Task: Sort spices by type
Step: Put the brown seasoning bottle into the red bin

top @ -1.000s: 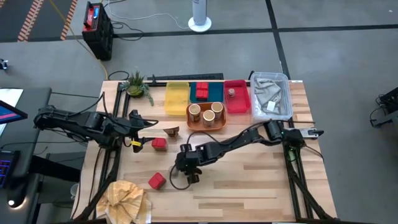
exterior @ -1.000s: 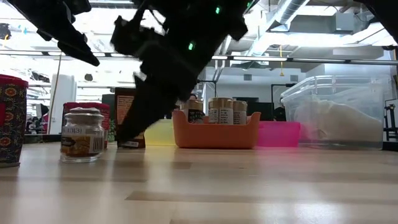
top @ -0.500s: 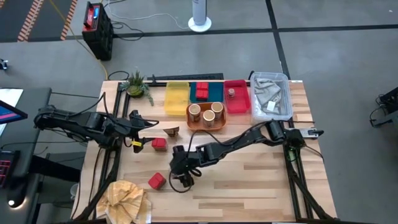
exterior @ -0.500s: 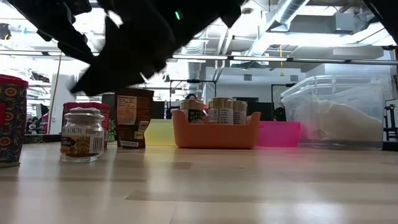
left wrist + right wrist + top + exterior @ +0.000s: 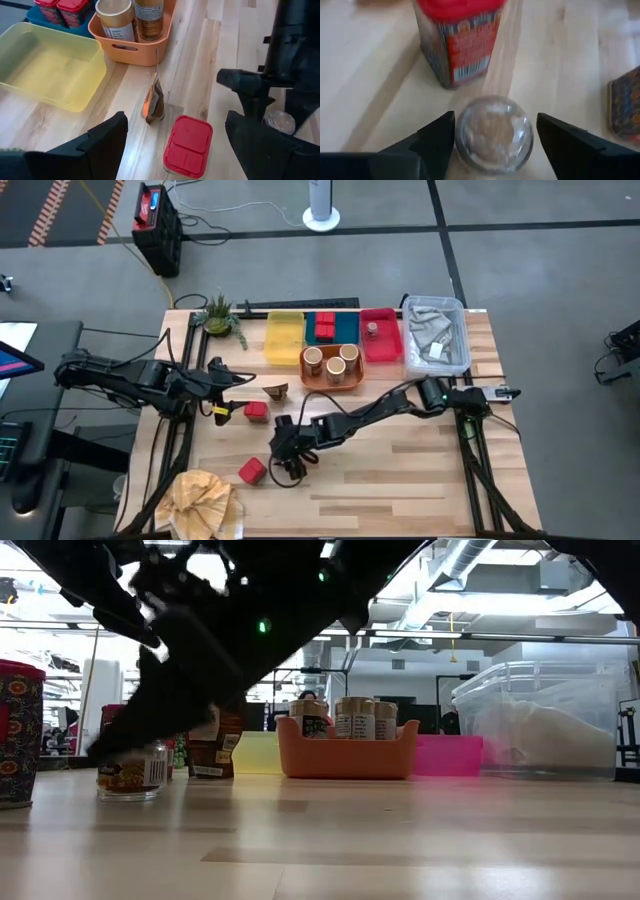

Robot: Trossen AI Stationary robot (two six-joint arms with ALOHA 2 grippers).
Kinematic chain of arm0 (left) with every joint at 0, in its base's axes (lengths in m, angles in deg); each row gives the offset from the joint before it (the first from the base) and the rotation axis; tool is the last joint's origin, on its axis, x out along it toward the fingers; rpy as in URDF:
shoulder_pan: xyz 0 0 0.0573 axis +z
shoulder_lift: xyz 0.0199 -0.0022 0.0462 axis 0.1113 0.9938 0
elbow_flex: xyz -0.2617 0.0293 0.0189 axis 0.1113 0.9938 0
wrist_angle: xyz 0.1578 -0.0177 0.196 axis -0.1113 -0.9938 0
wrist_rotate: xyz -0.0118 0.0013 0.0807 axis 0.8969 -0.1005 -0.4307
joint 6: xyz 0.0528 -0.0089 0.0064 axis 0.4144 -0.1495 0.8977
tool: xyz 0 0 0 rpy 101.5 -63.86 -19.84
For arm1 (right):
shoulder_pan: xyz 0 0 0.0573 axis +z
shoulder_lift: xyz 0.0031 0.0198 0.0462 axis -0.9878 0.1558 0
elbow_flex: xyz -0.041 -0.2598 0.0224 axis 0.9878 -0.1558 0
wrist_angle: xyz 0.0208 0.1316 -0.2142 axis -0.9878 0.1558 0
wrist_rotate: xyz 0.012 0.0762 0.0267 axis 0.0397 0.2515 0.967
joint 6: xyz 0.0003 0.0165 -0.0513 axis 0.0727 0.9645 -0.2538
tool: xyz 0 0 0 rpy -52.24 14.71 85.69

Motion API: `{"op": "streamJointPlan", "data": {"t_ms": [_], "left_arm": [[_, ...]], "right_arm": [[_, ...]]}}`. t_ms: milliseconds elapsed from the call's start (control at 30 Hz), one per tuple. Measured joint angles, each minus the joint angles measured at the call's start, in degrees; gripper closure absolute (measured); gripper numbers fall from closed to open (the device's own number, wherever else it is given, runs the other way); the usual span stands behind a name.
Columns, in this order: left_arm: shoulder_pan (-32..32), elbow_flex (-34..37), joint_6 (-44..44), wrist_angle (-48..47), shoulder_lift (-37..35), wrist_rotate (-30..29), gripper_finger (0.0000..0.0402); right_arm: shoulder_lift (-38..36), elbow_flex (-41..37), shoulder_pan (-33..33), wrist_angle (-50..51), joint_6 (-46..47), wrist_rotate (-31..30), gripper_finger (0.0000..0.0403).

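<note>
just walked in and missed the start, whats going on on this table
The robot is sorting spice containers into coloured trays. The right gripper is open around a small glass jar standing on the table, next to a red tin; it has not closed on it. The left gripper is open and waits near another red tin and a dark brown piece. The orange tray holds three round jars, the blue tray red tins.

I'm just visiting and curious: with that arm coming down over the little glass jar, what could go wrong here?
The right gripper has open fingers either side of the small glass jar; closing off-centre, they might tip it or let the round glass slip. A red tin stands close by, so a finger could nudge it. The left gripper waits near another red tin.
</note>
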Motion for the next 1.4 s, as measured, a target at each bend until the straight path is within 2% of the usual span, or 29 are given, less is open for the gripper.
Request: {"op": "streamJointPlan", "data": {"t_ms": [167,333,533,667,900,1100,1267,1400], "left_arm": [[0.00,0.00,0.08,-0.01,0.00,0.00,0.0079],[0.00,0.00,-0.12,-0.48,0.00,0.00,0.0079],[0.00,0.00,-0.87,-0.39,0.04,0.00,0.0079],[0.00,0.62,-2.24,0.22,0.15,-0.02,0.0079],[-0.12,6.67,-3.02,6.38,0.33,-0.14,0.0079],[-2.05,9.81,-3.89,9.71,0.35,0.15,0.0079],[-4.05,9.81,-4.73,11.21,0.31,0.17,0.0079],[-4.93,9.81,-4.77,13.06,0.31,0.17,0.0079]], "right_arm": [[0.00,0.04,0.00,-0.17,0.07,0.01,0.0142],[-1.40,-0.02,-0.40,4.66,0.52,0.01,0.0197],[-5.58,-0.03,-1.57,12.42,3.19,-0.64,0.0197],[-8.53,-0.03,-2.24,21.75,6.05,-1.97,0.0184],[-12.16,-0.96,-1.83,36.79,10.07,-5.73,0.0196],[-17.67,-12.69,-0.94,34.47,17.23,-9.56,0.0183],[-26.21,-27.83,-1.14,21.37,23.94,-10.25,0.0181],[-32.44,-37.77,-1.18,14.56,27.99,-12.36,0.0180]]}}
